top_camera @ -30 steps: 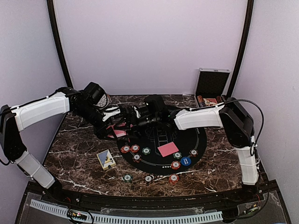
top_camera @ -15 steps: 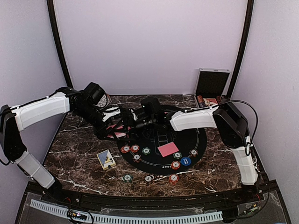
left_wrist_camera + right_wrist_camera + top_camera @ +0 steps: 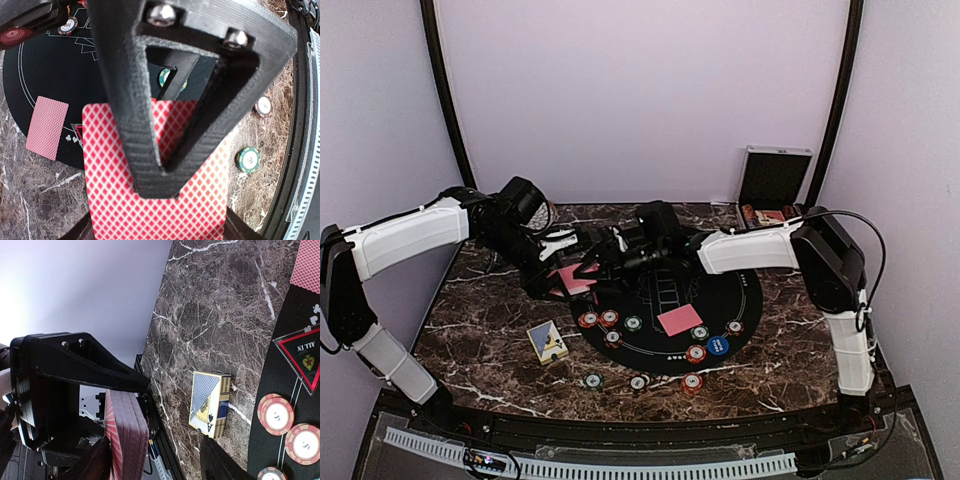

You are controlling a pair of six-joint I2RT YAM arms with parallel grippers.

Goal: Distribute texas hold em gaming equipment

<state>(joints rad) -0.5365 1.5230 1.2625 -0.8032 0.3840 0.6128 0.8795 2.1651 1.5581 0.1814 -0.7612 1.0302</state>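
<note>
My left gripper (image 3: 563,268) is shut on a deck of red-backed playing cards (image 3: 573,280), held above the table's left-middle. In the left wrist view the deck's top card (image 3: 120,200) fills the bottom under the black finger (image 3: 150,170). My right gripper (image 3: 604,262) is right beside the deck, jaws open. In the right wrist view the deck's edge (image 3: 125,435) stands between its fingertips, close to the left fingertip (image 3: 95,465). One red-backed card (image 3: 679,320) lies on the black round mat (image 3: 740,295). Several poker chips (image 3: 609,318) lie on the mat and on the marble in front of it (image 3: 638,382).
A blue and yellow card box (image 3: 548,341) lies on the marble left of the mat, also in the right wrist view (image 3: 210,402). An open silver hinged case (image 3: 775,180) stands at the back right corner. Both forearms cross above the table's rear half.
The right gripper reached left to the held deck, then drew back slightly right, and its jaws have narrowed a little. The left arm and deck stayed put.
</note>
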